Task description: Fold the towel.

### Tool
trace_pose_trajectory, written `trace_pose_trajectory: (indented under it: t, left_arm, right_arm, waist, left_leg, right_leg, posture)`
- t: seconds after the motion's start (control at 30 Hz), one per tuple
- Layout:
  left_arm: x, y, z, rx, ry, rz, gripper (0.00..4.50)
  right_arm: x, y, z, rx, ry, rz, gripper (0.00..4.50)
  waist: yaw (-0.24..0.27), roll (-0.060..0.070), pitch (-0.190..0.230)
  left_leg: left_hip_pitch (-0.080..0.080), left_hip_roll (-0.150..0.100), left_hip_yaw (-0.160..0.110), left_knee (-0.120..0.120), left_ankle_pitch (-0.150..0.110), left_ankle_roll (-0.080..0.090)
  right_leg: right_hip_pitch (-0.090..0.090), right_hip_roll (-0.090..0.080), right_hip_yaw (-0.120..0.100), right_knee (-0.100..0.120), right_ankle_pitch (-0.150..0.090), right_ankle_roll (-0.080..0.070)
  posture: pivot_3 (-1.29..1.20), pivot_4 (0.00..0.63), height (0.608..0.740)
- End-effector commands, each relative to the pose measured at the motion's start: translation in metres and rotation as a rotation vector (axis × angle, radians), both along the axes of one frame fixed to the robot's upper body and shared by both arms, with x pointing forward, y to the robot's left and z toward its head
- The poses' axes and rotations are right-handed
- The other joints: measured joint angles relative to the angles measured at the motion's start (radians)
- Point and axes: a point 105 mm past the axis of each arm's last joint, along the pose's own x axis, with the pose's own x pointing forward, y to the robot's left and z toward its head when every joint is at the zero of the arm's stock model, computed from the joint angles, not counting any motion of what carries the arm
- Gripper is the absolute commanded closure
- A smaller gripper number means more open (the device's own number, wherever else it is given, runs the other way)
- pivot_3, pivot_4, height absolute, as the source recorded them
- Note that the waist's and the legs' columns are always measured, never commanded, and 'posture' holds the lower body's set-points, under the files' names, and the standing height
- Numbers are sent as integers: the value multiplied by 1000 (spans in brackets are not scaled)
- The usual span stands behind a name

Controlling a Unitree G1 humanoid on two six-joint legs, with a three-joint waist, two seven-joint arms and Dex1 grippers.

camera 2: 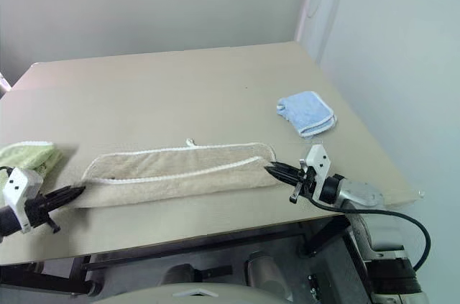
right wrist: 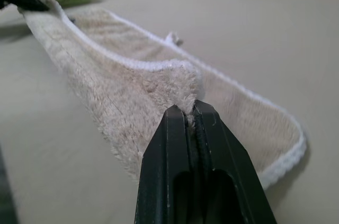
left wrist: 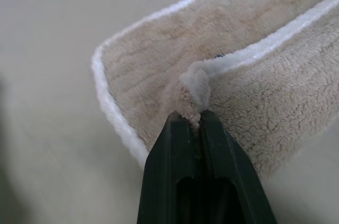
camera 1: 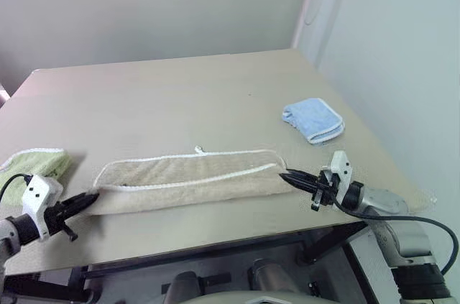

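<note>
I count three cloths on one table (camera 1: 180,95): one beige towel (camera 1: 187,182) across the lower middle of the frame, one light blue cloth (camera 1: 313,119) at right of centre, one light green cloth (camera 1: 34,164) at the left edge. My grippers make two, the left gripper (camera 1: 92,200) and the right gripper (camera 1: 285,177), each pinched tight on a towel end.

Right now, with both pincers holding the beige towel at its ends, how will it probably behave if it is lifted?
The beige towel is probably floppy: it already lies folded over on the table and puckers where the left pincer pinches it. Its middle would likely sag between the left and the right pincer. The fluffy terry pile suggests it is light and unlikely to slip.
</note>
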Motion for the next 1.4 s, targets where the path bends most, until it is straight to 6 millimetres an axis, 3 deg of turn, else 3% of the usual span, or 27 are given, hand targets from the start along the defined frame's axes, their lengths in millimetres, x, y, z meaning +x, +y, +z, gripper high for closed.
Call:
trace_pose_trajectory:
  t: [0.03, 0.17, 0.3, 0.6, 0.77, 0.93, 0.97, 1.03, 1.07, 1.13, 1.33, 1.4]
  left_arm:
    - [-4, 15, 20, 66, -20, 9, 4464]
    - [6, 14, 21, 53, -55, 29, 4464]
    - [33, 11, 25, 11, -151, 88, 4464]
    - [64, 9, 11, 14, -202, 138, 4464]
    - [74, 5, 8, 29, -208, 121, 4464]
    - [76, -1, -1, 18, -176, 90, 4464]
    - [76, -2, -2, 12, -170, 84, 3960]
    - [77, -3, -2, 4, -170, 85, 3446]
    - [80, -2, -1, 6, -183, 101, 3079]
    - [84, 2, 3, 11, -206, 129, 2333]
    - [90, 17, 21, 20, -274, 211, 138]
    - [89, 18, 33, -23, -298, 217, 0]
  right_arm:
    - [-5, -8, 14, -35, -59, 11, 4500]
    - [1, -13, 14, -41, -61, -24, 4500]
    - [27, -15, 8, -51, -69, -116, 4500]
    - [75, -16, -3, -83, -109, -250, 4500]
    - [84, -10, -15, -122, -99, -253, 4500]
    - [89, -7, -31, -141, 36, -277, 4500]
    - [90, -6, -31, -136, 52, -283, 4500]
    - [94, -7, -26, -117, 53, -330, 4500]
    - [97, -9, -24, -108, 57, -355, 3983]
    - [100, -9, -19, -89, 58, -375, 3427]
    - [105, -14, 9, 12, 29, -408, 1216]
    - [103, -19, 18, 61, 60, -418, 511]
  waist:
    - [0, 1, 0]
    - [8, -1, 0]
    - [21, 0, 0]
    - [24, 0, 0]
    - [24, -1, 0]
    - [21, -1, 0]
    - [21, -1, 0]
    - [22, -1, -1]
    - [23, -1, -1]
    - [26, -1, -1]
    - [23, -1, -1]
    - [21, -1, -1]
  left_leg:
    - [-1, 0, 0, 0, 0, 0]
    - [-2, -1, 2, -3, 1, 3]
    - [-1, 0, 2, -2, 2, 3]
    - [-2, 0, 2, -4, 2, 4]
    - [-2, 0, 1, -3, 2, 4]
    - [-2, 0, 1, -1, 2, 4]
    - [-2, 0, 1, 0, 2, 4]
    - [-1, 0, 1, 1, 2, 4]
    - [-1, 0, 1, 1, 2, 4]
    - [0, 0, 0, 3, 2, 5]
    - [-1, 0, 0, 3, 2, 5]
    - [-1, 0, 0, 2, 2, 5]
  right_leg:
    - [-1, 0, 0, -1, 0, 0]
    - [0, -2, 0, -4, 0, 0]
    - [-1, 0, 0, -3, 0, 0]
    - [2, 2, 0, -3, 2, 2]
    - [2, 4, 0, -1, 2, 2]
    - [2, 4, 1, 0, 3, 3]
    - [2, 4, 1, 1, 3, 3]
    - [2, 4, 1, 4, 2, 3]
    - [2, 4, 1, 5, 2, 3]
    - [2, 4, 1, 7, 2, 3]
    - [2, 4, 1, 8, 2, 2]
    - [1, 5, 1, 8, 2, 3]
  posture:
    - [0, 0, 740]
    - [0, 0, 740]
    - [0, 0, 740]
    - [0, 0, 740]
    - [0, 0, 740]
    - [0, 0, 740]
    - [0, 0, 740]
    - [0, 0, 740]
    - [0, 0, 740]
    - [0, 0, 740]
    - [0, 0, 740]
    - [0, 0, 740]
